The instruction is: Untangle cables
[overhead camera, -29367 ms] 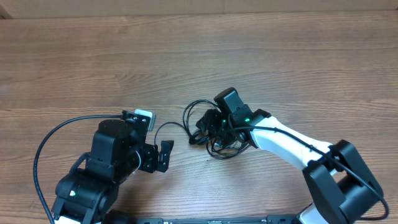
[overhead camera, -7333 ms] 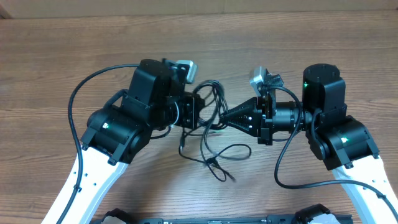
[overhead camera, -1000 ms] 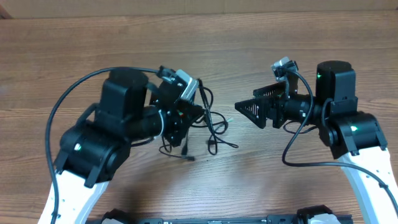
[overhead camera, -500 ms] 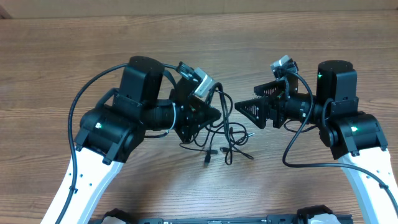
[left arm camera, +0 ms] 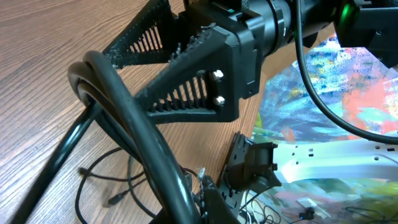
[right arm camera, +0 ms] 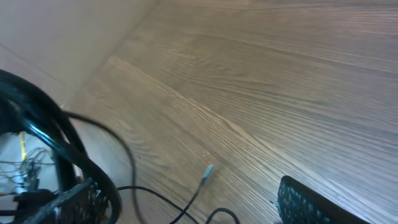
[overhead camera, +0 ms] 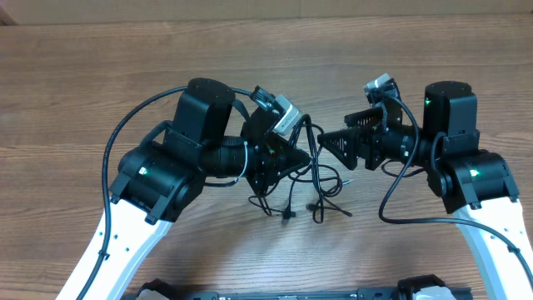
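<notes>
Cables (overhead camera: pixel 321 187) hang in a loose black tangle near the middle of the desk (overhead camera: pixel 250 67), with plug ends trailing on the wood toward 6 o'clock. We see the left end effector (overhead camera: pixel 304 157), at 10 o'clock of the tangle, pressed together on a raised loop. The right end effector (overhead camera: pixel 333 131), at 1 o'clock, stands spread just beside that loop, gripping nothing.

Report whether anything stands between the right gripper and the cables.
Nothing visible does. The open right gripper faces the cables, which hang from the shut left gripper, with only open air between.
</notes>
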